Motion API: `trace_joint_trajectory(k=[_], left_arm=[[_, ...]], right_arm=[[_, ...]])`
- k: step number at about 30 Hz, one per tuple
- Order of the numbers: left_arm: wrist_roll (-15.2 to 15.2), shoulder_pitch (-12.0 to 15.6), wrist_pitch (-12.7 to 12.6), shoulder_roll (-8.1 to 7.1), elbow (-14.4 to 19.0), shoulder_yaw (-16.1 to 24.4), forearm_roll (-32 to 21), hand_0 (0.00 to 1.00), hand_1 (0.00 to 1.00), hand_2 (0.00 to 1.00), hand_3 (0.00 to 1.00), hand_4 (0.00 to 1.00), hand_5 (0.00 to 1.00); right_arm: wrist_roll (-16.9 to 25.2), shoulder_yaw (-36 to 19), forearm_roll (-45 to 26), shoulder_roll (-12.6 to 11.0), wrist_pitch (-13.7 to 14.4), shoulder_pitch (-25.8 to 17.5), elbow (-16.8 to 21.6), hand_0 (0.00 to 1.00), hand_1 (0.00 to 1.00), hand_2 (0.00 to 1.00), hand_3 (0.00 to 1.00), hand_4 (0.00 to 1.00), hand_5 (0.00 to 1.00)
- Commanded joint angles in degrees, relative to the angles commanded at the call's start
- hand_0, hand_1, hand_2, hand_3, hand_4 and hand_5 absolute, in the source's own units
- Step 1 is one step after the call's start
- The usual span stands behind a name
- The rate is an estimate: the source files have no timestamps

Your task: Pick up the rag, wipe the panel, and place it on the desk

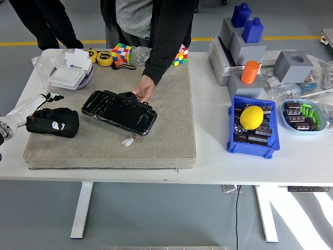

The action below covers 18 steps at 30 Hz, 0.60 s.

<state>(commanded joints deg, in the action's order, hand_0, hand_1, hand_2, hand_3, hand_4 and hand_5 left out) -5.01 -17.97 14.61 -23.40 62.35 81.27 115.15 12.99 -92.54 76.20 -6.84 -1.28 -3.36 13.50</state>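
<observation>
A black rag [54,123] lies bunched on the left part of the grey mat [171,130]. My left hand [48,99] comes in from the left edge and sits at the rag's upper left, its dark fingers [54,96] stretched out just above the cloth, holding nothing that I can see. The glossy black panel [118,111] lies slanted on the mat to the right of the rag. A short cable with a white plug [128,141] trails from the panel's near side. A person's hand [143,91] rests on the panel's far edge. My right arm is out of view.
At the table's back left are a white and purple box [72,76], tape measures [105,58] and two colour cubes [121,52]. To the right stand grey fixtures [244,49], a blue bin with a yellow ball [252,117] and a bowl of parts [303,115].
</observation>
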Motion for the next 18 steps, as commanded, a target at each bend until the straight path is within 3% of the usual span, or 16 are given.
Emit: trace_joint_trajectory(k=[10, 11, 16, 17, 18], left_arm=[[0.5, -1.8, -0.4, 0.3, -2.0, -2.3, 9.8, 0.998, 0.998, 0.99, 0.935, 0.998, 0.237], [0.4, -2.0, -0.5, 0.33, -2.2, -2.6, 10.6, 0.998, 0.998, 0.986, 0.917, 0.998, 0.174], [0.4, -2.8, -1.2, 0.56, -3.1, -3.3, 13.0, 0.998, 0.998, 0.986, 0.917, 0.998, 0.174], [0.4, -3.0, -1.3, 0.6, -3.3, -3.5, 13.7, 0.998, 0.947, 0.921, 0.837, 0.906, 0.02], [0.6, -3.2, -1.4, 0.63, -3.4, -3.7, 14.5, 0.998, 0.947, 0.921, 0.837, 0.906, 0.02]], right_arm=[[0.0, 0.4, -0.3, 0.0, 0.0, 0.1, 0.1, 0.589, 0.566, 0.482, 0.522, 0.916, 0.38], [0.0, 0.5, -0.4, 0.0, 0.0, 0.1, 0.2, 0.589, 0.566, 0.482, 0.523, 0.917, 0.38], [0.1, 0.4, -0.4, 0.0, 0.1, 0.0, 0.2, 0.589, 0.566, 0.482, 0.523, 0.917, 0.38], [0.1, 0.4, -0.4, 0.0, 0.1, 0.0, 0.2, 0.589, 0.566, 0.482, 0.523, 0.918, 0.379], [0.1, 0.5, -0.4, 0.0, 0.1, 0.0, 0.2, 0.589, 0.566, 0.482, 0.523, 0.918, 0.379]])
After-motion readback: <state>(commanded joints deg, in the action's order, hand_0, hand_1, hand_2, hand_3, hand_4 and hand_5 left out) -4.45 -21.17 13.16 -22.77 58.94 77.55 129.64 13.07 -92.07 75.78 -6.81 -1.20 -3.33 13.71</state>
